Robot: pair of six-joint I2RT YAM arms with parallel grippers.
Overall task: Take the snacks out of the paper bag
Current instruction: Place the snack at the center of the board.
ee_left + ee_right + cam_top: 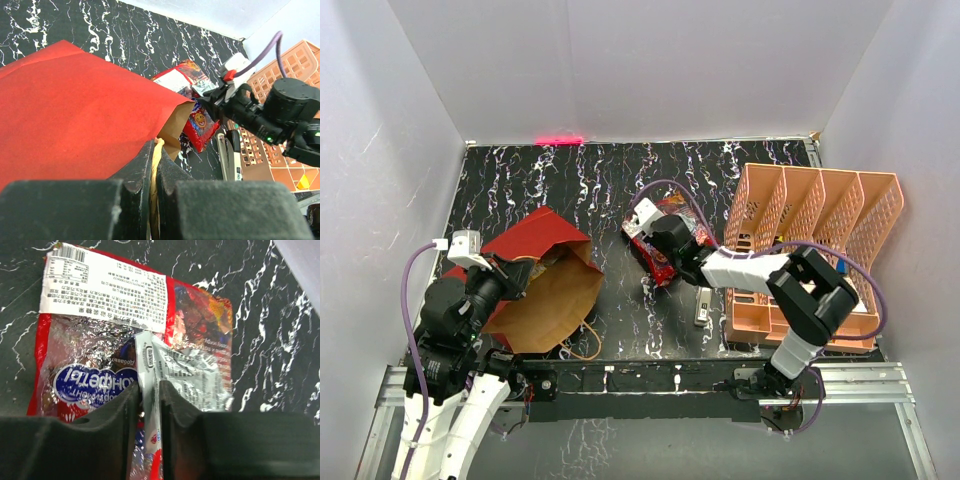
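Top view: paper bag (535, 250) lies on its side near left, mouth open. A yellowish packet shows inside the mouth and the deep end is hidden. The snacks (658, 270) are piled mid-table, left of the file rack (820, 210), so unloading looks mostly done. Left wrist: left gripper (154, 160) is clamped tight on the bag rim and cord. Right wrist: right gripper (149, 395) is nearly closed, pinching a silver packet (185, 370) flap on the pile.

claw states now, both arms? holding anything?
Left claw: closed, pinching the bag at its mouth.
Right claw: closed on a silver packet.
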